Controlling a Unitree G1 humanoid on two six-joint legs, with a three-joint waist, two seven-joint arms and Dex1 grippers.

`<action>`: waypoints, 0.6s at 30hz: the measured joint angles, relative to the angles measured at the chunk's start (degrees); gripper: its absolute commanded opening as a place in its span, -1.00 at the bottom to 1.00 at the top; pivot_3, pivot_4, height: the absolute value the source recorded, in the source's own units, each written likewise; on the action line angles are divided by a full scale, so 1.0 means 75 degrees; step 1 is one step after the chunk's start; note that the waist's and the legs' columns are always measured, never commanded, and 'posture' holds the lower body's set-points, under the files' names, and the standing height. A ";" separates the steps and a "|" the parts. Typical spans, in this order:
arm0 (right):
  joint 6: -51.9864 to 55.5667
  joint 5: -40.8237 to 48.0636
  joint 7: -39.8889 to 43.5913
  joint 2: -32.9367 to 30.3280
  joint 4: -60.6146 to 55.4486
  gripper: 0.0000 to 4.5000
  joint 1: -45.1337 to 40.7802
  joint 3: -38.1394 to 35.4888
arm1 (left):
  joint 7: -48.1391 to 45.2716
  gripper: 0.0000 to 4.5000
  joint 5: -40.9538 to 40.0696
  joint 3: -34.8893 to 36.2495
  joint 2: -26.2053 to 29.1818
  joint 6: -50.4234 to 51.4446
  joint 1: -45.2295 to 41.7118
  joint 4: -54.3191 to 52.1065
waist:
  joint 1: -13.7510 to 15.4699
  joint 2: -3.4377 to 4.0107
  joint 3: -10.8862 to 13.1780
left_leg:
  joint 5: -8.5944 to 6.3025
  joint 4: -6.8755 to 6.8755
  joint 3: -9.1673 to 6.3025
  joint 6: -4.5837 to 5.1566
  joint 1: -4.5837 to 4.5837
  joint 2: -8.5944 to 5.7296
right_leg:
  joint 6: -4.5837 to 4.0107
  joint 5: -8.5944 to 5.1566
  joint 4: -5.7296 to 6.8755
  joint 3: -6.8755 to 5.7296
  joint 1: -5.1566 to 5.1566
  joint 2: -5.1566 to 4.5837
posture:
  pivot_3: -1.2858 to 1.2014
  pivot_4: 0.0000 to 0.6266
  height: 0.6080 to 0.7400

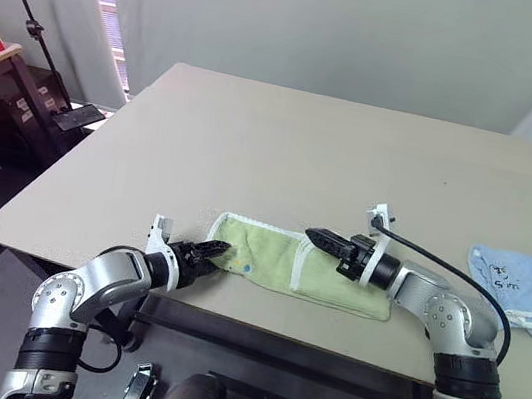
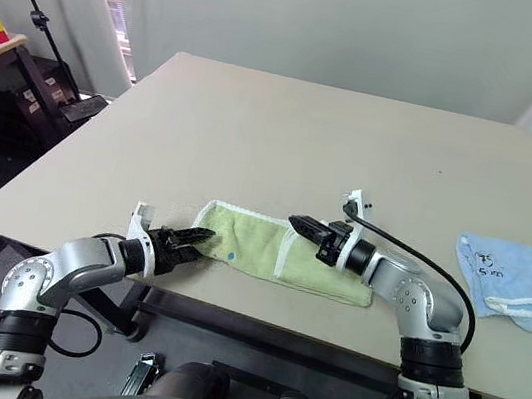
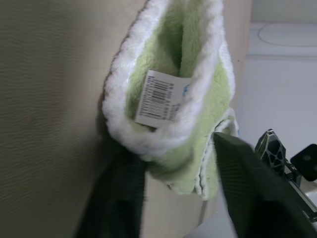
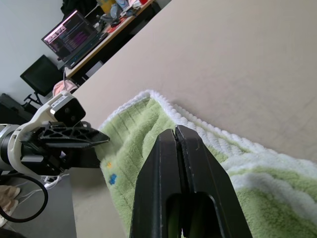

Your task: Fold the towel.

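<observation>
While one green towel (image 1: 296, 263) lies folded near the table's (image 1: 284, 152) front edge, the left gripper (image 1: 209, 249) is closing at its left end and the right gripper (image 1: 319, 237), fingers clenched empty, rests over it; one blue cloth (image 1: 526, 286) lies well apart.

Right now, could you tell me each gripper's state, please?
Left gripper: closing on the towel end.
Right gripper: shut, empty, over the towel.

Left end effector (image 1: 216, 248) partly open and closing, right end effector (image 1: 312, 235) closed.
</observation>
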 measured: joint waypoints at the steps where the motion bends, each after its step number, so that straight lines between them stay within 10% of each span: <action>1: -0.0038 -0.0031 0.0002 -0.0002 0.0000 -1.00 0.0001 0.0000 | -0.0030 -0.71 0.0005 -0.0012 0.0005 -0.0031 0.0000 0.0000 | 0.0000 -0.0001 0.0000 | 0.0000 -0.0001 0.0000 0.0000 0.0000 0.0001 | 0.0000 0.0000 0.0000 0.0000 -0.0001 0.0000 | 0.03 -1.00 1.00; 3: -0.0059 -0.0063 0.0006 -0.0018 0.0000 -1.00 0.0004 0.0000 | -0.0122 -0.99 0.0028 -0.0018 0.0017 -0.0081 0.0000 0.0000 | -0.0007 -0.0001 0.0001 | 0.0000 0.0001 0.0000 0.0000 -0.0001 0.0000 | -0.0001 0.0000 0.0000 0.0000 0.0000 0.0000 | 0.03 -1.00 1.00; 18: -0.0080 0.0299 0.0547 -0.0650 -0.0488 -1.00 0.0450 -0.0557 | -0.1448 -0.99 0.1162 -0.0093 0.0888 0.0185 -0.0459 -0.0113 | 0.0003 0.0002 0.0012 | 0.0000 -0.0006 0.0001 0.0000 -0.0008 0.0001 | -0.0003 -0.0002 -0.0007 0.0001 -0.0006 -0.0001 | 0.03 -1.00 1.00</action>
